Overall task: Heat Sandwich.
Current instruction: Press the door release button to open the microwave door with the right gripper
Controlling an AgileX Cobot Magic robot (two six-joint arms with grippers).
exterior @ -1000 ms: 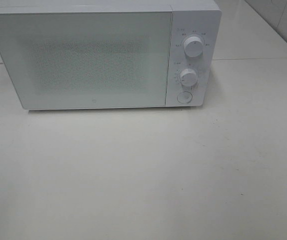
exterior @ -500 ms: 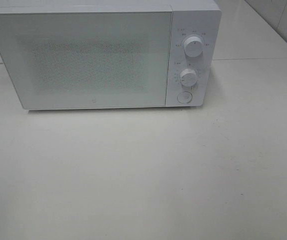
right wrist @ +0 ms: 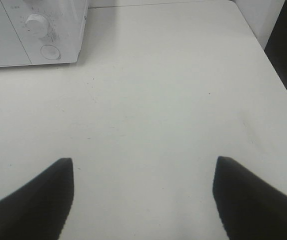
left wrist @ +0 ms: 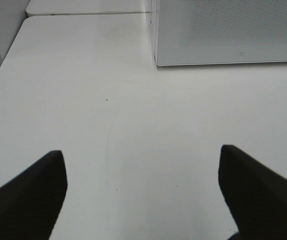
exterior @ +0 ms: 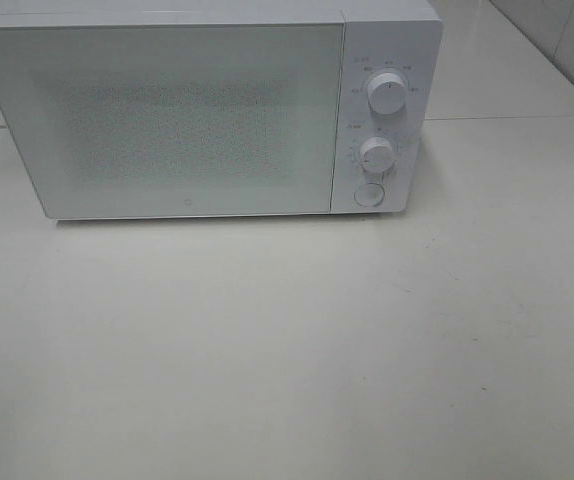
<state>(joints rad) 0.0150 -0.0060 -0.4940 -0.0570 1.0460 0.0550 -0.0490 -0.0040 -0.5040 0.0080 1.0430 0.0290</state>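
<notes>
The sandwich is out of view in every frame. A white microwave (exterior: 207,110) stands at the back of the white table (exterior: 287,350), its door shut and two dials (exterior: 387,95) on the right panel. Neither arm shows in the exterior high view. In the left wrist view my left gripper (left wrist: 141,160) is open over bare table, with the microwave's front (left wrist: 228,32) ahead of it. In the right wrist view my right gripper (right wrist: 142,167) is open over bare table, with the microwave's control panel (right wrist: 43,30) ahead of it. Nothing is between either pair of fingers.
A round button (exterior: 369,194) sits below the dials. A second table (exterior: 507,70) adjoins behind the microwave on the right. The table's side edge (right wrist: 271,75) runs close to the right gripper, and another edge (left wrist: 3,70) lies beside the left one.
</notes>
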